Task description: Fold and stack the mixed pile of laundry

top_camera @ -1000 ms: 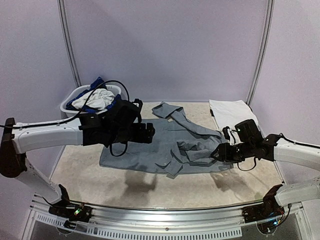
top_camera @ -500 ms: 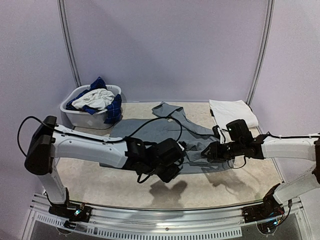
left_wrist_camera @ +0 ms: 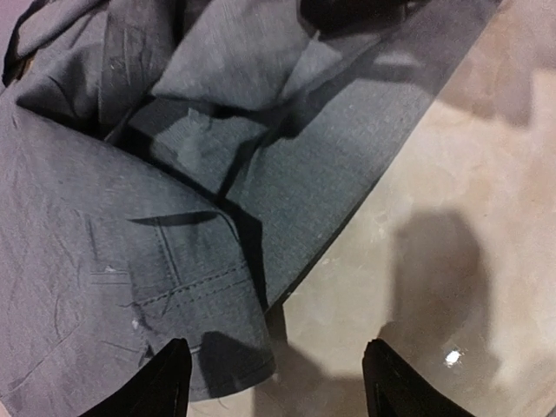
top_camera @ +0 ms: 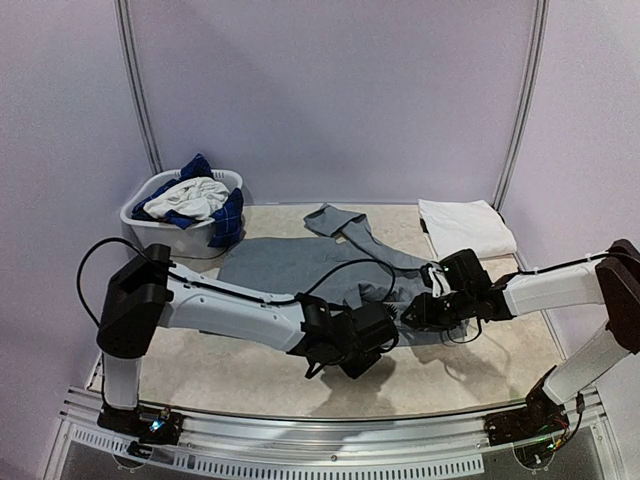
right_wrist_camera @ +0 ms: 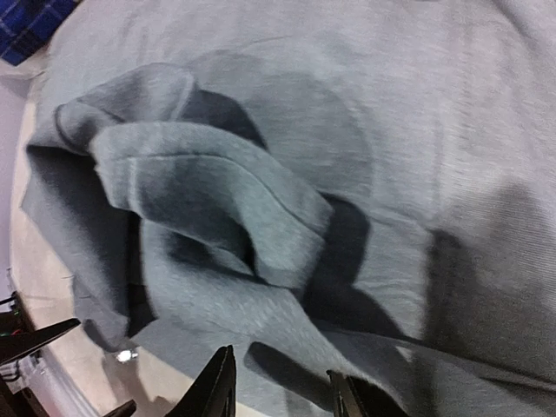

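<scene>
A plain grey long-sleeved shirt point(top_camera: 290, 268) lies spread on the table, its right side crumpled into folds point(right_wrist_camera: 217, 217). My left gripper point(top_camera: 376, 338) hovers at the shirt's near edge, open; in the left wrist view the gripper point(left_wrist_camera: 278, 387) straddles a hem corner point(left_wrist_camera: 226, 347) and bare table. My right gripper point(top_camera: 414, 312) is low over the bunched sleeve, and in its wrist view the gripper point(right_wrist_camera: 282, 393) stands open with grey cloth beneath the gap. The rest of the mixed laundry pile point(top_camera: 190, 198), blue plaid and white, sits in the basket.
The white oval basket point(top_camera: 150, 232) stands at the back left. A folded white piece point(top_camera: 465, 226) lies at the back right. Bare beige tabletop point(left_wrist_camera: 452, 174) runs along the shirt's near edge. A strip of blue plaid point(right_wrist_camera: 26, 22) shows in the right wrist view.
My left arm has swung from beside the basket to the shirt's near right edge, jaws narrowing a little. My right gripper has slid left over the crumpled sleeve, jaws closing somewhat.
</scene>
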Tool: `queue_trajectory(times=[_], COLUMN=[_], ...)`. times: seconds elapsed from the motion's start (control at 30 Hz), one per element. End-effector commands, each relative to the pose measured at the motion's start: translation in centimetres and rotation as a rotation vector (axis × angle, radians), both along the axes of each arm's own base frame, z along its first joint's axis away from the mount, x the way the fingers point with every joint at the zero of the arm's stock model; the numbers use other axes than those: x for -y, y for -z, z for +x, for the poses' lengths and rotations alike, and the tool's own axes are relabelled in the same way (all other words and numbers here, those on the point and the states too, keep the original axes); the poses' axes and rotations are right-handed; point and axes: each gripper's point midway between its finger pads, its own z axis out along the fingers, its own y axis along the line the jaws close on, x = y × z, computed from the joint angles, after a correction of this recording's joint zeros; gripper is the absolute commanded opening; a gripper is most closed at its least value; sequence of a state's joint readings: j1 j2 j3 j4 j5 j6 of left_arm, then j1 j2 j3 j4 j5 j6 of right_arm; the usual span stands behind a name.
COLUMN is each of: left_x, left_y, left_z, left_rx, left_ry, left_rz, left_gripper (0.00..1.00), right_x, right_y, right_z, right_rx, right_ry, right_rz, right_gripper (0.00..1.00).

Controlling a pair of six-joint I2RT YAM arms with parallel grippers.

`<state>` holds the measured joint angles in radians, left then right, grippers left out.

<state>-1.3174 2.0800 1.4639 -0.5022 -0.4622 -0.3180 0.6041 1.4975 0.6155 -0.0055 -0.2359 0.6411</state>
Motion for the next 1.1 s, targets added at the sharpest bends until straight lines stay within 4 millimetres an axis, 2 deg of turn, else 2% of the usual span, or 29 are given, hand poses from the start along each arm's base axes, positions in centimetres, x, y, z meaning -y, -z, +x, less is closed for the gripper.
queue_trajectory(times=[0.0,0.17,0.27,0.5,0.7,0.87,0.97,1.07], left_x=[0.2,0.0,0.1,0.4,1.3,2.8,3.4,3.0], left_y=[0.6,0.4,0.5,0.7,-0.6,-1.2,-0.6,0.5], left_z=[0.2,0.4,0.4,0.6,1.5,1.9,2.4,3.5], left_rx=[0.022,0.036,0.038,0.047,0.071,0.045,0.039,0.049], left_ry=[-0.012,-0.015,-0.006,-0.002,-0.005,0.017,0.018,-0.025], left_rz=[0.021,0.021,0.025,0.023,0.000,-0.040,-0.021,0.015], left_gripper=[0.69,0.69,0.69,0.68,0.67,0.65,0.63,0.60], right_x=[2.0,4.7,5.5,5.5,3.9,3.7,3.7,3.7], right_y=[2.0,3.2,3.5,2.1,-1.6,-4.0,-4.2,-3.9], right_z=[-0.3,-0.2,-0.6,-1.5,-1.9,-1.7,-1.7,-1.7], right_rx=[-0.027,-0.057,-0.076,-0.068,0.000,0.064,0.071,0.068], right_ry=[0.039,0.130,0.158,0.152,0.101,0.102,0.101,0.096], right_rz=[-0.121,-0.202,-0.227,-0.180,-0.046,0.010,0.013,0.007], right_gripper=[0.37,0.37,0.37,0.37,0.38,0.38,0.38,0.38])
